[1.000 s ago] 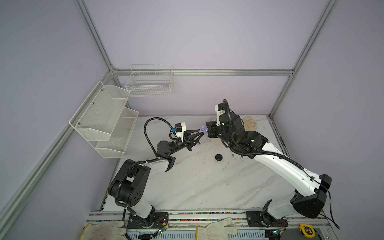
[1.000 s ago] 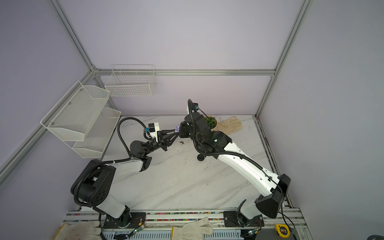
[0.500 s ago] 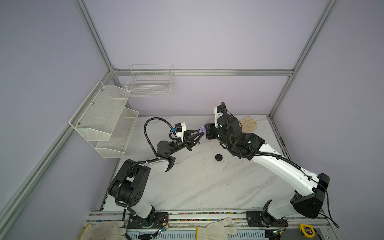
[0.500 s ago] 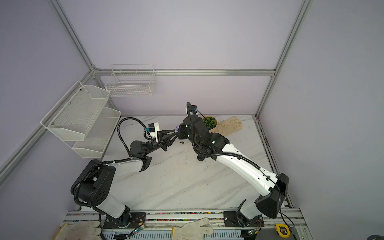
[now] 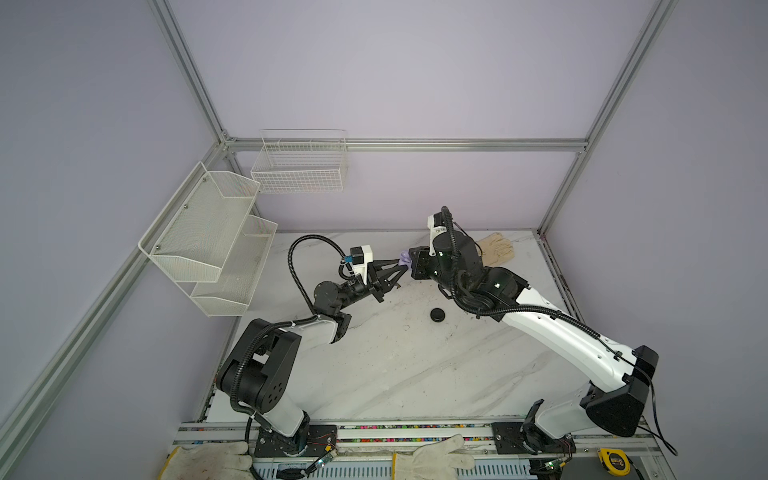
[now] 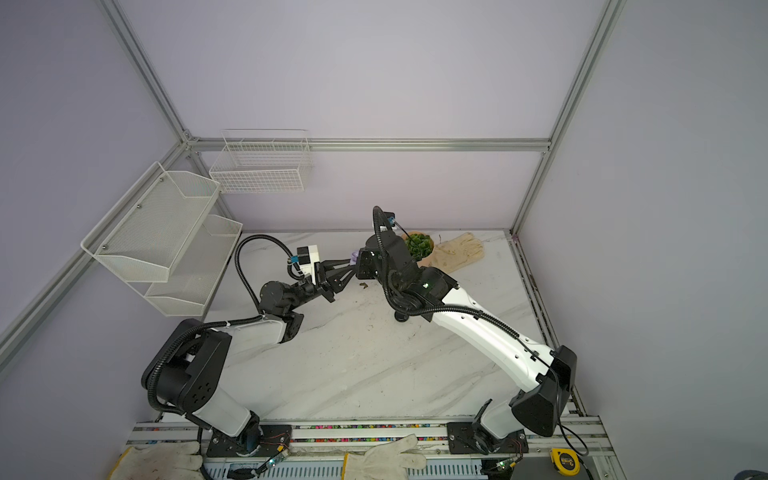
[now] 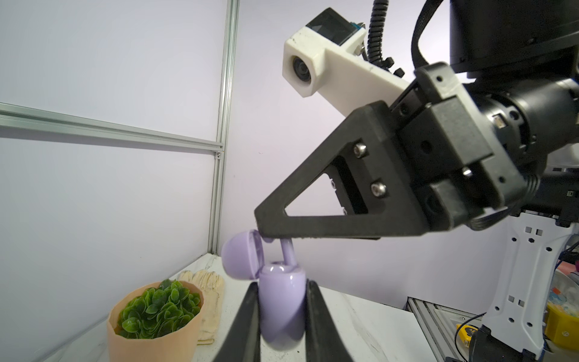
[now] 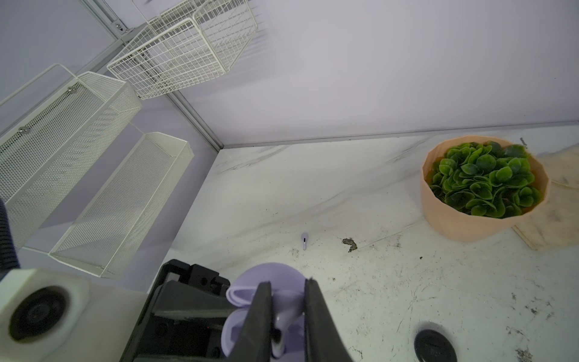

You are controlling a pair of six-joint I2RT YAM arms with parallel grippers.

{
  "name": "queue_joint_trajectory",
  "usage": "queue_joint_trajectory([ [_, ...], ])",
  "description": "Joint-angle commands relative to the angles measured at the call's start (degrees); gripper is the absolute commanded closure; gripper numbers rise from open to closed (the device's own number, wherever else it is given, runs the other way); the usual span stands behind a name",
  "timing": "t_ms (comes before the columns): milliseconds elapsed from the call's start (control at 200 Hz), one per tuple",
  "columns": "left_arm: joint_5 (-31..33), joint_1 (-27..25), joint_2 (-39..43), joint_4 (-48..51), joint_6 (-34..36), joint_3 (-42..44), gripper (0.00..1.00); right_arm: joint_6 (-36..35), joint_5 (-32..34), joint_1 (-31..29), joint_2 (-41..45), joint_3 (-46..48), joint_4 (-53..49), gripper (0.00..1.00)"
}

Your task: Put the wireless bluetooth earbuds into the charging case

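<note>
Insertion in mid-air, both arms meeting above the table (image 5: 415, 374) near its back edge.

In both top views the left gripper (image 5: 402, 266) is holding the lilac case (image 5: 404, 259) up off the marble, probably so that the right gripper (image 5: 412, 262) can come at it squarely. The black case (image 5: 437, 314) is lying shut on the table, well apart.

Left wrist view: the left fingers (image 7: 247, 313) are clamping the case body upright. The lid (image 7: 241, 257) is hanging open to one side, leaving the sockets clear. The earbud (image 7: 287, 252) is going in stem first, its tip at the socket mouth, and is not yet looking seated.

Right wrist view: the right fingers (image 8: 263, 301) are pinching that earbud, nearly closed. The second earbud (image 8: 304, 240), also lilac, is lying on the table beyond, likely next.
</note>
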State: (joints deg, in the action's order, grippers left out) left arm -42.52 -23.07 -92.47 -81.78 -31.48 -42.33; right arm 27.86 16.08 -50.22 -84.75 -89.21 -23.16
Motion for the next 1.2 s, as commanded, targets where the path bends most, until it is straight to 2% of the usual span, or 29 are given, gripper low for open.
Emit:
queue_joint_trajectory([
  [0, 0.5, -0.3, 2.1, -4.3, 0.5, -3.6, 1.0, 1.2, 0.6, -0.4, -0.5, 0.9, 0.3, 0.87],
  [405, 1.0, -0.3, 2.8, -4.3, 0.6, -3.3, 1.0, 1.3, 2.1, -0.4, -0.5, 0.8, -0.7, 0.87],
  [740, 1.1, -0.3, 3.4, -4.3, 0.5, -3.5, 1.0, 2.8, -3.6, -0.5, -0.6, 1.2, 1.1, 0.87],
  [1195, 1.4, -0.3, 4.3, -4.3, 0.7, -3.3, 1.0, 1.7, -3.4, -0.6, -1.4, -0.5, -1.1, 0.82],
])
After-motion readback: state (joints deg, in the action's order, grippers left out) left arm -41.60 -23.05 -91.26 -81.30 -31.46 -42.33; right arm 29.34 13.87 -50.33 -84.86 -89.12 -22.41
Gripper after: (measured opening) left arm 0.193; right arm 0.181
